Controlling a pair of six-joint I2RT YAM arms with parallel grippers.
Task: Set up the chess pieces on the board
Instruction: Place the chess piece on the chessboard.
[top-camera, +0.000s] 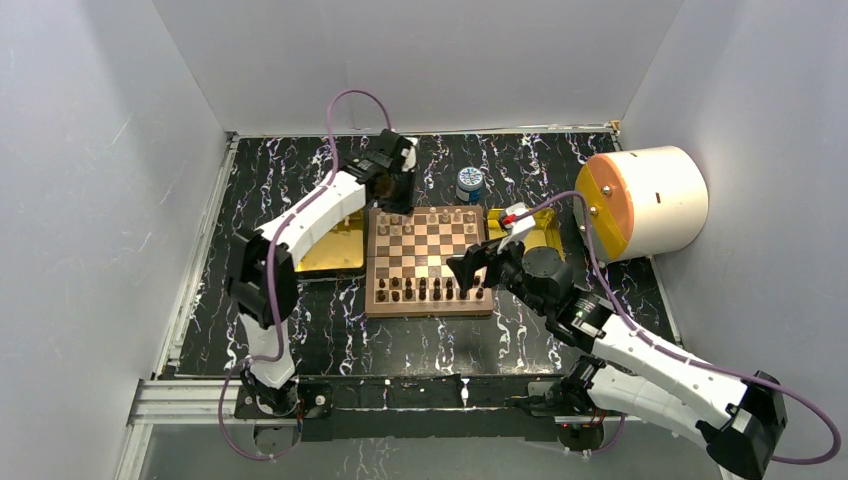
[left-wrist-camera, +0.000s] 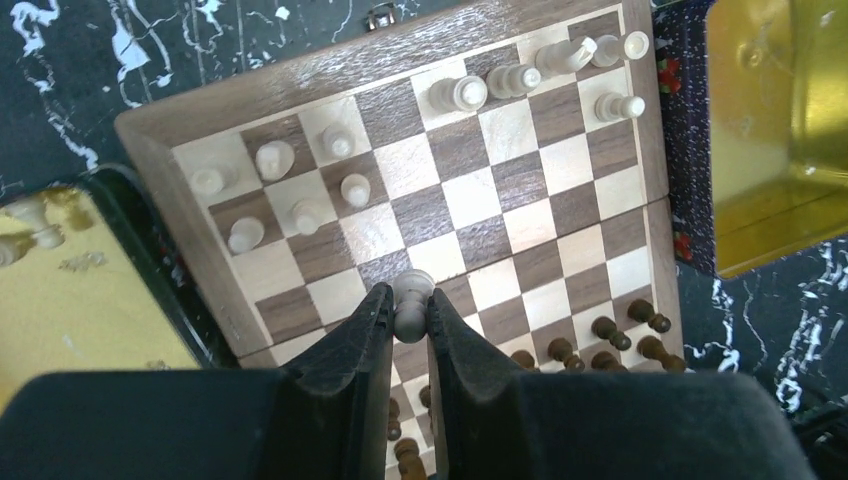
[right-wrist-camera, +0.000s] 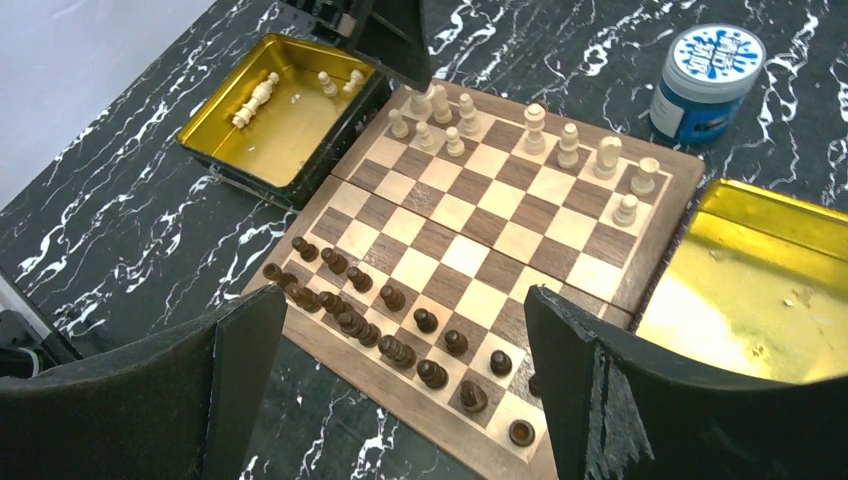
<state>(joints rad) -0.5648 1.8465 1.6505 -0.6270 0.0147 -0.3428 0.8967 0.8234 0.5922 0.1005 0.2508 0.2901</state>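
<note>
My left hand (left-wrist-camera: 408, 325) pinches a cream piece (left-wrist-camera: 411, 293) over the board (left-wrist-camera: 470, 195); my right hand (right-wrist-camera: 400, 330) gapes empty over its near right.

so the board (right-wrist-camera: 470, 255) is tan and dark brown checks with a reddish border, cream chess pieces (right-wrist-camera: 570, 145), dark brown pieces (right-wrist-camera: 390, 348), gold trays (right-wrist-camera: 760, 290), black white-veined table (right-wrist-camera: 130, 200)
</note>
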